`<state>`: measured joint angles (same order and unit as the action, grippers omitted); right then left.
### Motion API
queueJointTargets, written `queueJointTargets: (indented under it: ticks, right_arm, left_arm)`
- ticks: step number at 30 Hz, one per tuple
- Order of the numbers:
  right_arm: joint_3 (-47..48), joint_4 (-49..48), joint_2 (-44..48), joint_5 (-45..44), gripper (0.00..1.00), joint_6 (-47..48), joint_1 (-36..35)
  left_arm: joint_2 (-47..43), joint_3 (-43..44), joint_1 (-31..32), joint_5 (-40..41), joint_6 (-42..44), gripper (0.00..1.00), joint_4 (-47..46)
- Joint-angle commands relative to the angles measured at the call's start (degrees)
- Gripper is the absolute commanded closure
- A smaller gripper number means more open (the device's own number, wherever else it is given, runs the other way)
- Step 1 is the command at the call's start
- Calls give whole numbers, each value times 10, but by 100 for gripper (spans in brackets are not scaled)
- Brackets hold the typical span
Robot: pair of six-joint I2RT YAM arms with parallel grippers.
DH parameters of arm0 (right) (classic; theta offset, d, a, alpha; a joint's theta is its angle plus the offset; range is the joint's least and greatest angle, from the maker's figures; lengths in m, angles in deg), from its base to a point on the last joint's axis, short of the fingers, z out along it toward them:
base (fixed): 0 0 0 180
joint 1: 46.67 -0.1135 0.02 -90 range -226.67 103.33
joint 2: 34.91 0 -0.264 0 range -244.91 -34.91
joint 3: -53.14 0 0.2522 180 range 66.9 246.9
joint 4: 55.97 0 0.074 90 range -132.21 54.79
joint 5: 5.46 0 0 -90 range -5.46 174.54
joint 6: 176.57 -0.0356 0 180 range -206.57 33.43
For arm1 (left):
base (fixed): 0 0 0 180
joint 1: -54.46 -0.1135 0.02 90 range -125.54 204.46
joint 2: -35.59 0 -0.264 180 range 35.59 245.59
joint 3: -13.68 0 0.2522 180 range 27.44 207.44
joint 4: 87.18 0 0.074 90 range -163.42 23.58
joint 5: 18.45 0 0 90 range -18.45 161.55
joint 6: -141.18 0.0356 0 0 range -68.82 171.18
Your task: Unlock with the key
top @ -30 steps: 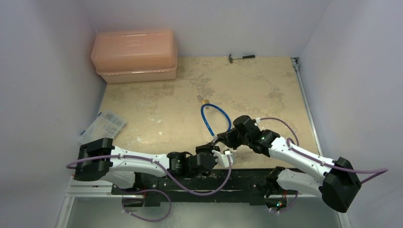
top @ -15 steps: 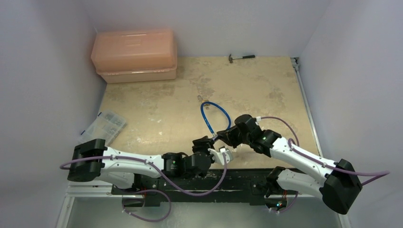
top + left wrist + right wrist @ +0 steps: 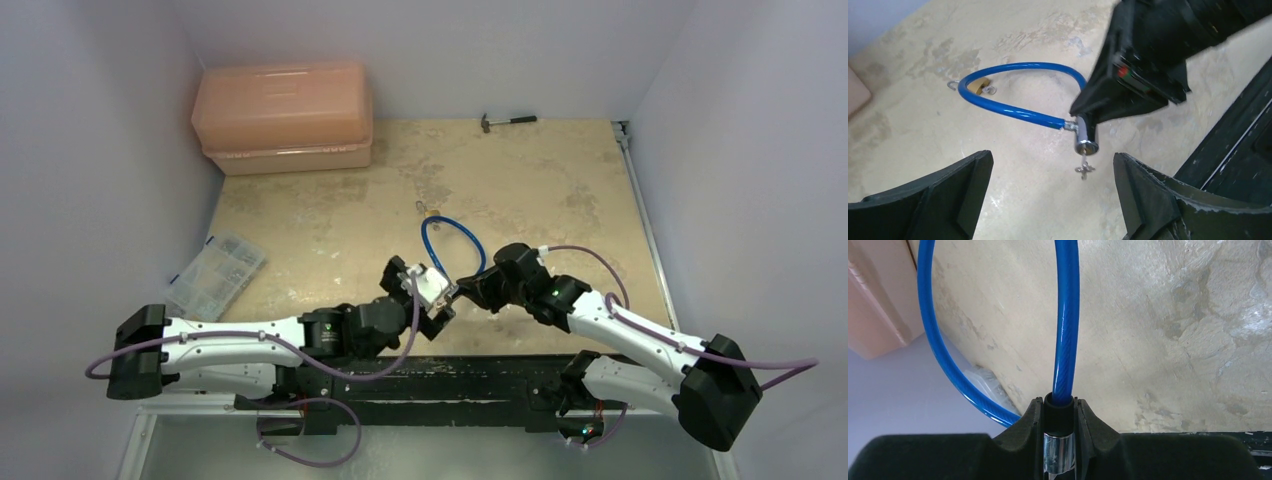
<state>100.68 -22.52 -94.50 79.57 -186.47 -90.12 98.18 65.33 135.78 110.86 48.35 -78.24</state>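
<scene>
The key [image 3: 1084, 168] is tiny and silvery and sticks out of the end of the cable lock's silver cylinder [image 3: 1085, 136], with a small ring hanging below it. My right gripper [image 3: 1059, 405] is shut on that cylinder [image 3: 1058, 454], where the blue cable [image 3: 1066, 315] enters it. My left gripper [image 3: 1053, 197] is wide open just in front of the key, and its fingers [image 3: 950, 192] touch nothing. In the top view the left gripper [image 3: 426, 290] faces the right gripper [image 3: 462, 291], and the key is hidden between them.
The blue cable [image 3: 437, 243] loops over a small brass padlock [image 3: 979, 86] lying on the table. An orange toolbox [image 3: 285, 115] stands at the back left, a hammer [image 3: 508, 120] lies by the back wall, and a clear parts organizer [image 3: 215, 270] sits at the left.
My left gripper went from shut to wide open and let go of the key, which stays in the cylinder. The left arm rose a little and turned its gripper. The right arm held still.
</scene>
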Motion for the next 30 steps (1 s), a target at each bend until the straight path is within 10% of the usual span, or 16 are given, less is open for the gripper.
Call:
queueJointTargets:
  ticks: [1, 12, 30]
  right_arm:
    - [-2, -45, 20, -19, 100, 22, 3]
    - [-9, -60, 36, -37, 100, 49, 3]
    - [-15, -44, 73, -41, 100, 69, 3]
  left_arm:
    - [-36, 2, -83, -87, -165, 2, 23]
    - [-8, 32, -175, -176, -392, 16, 26]
    - [70, -4, -212, -216, -483, 25, -99]
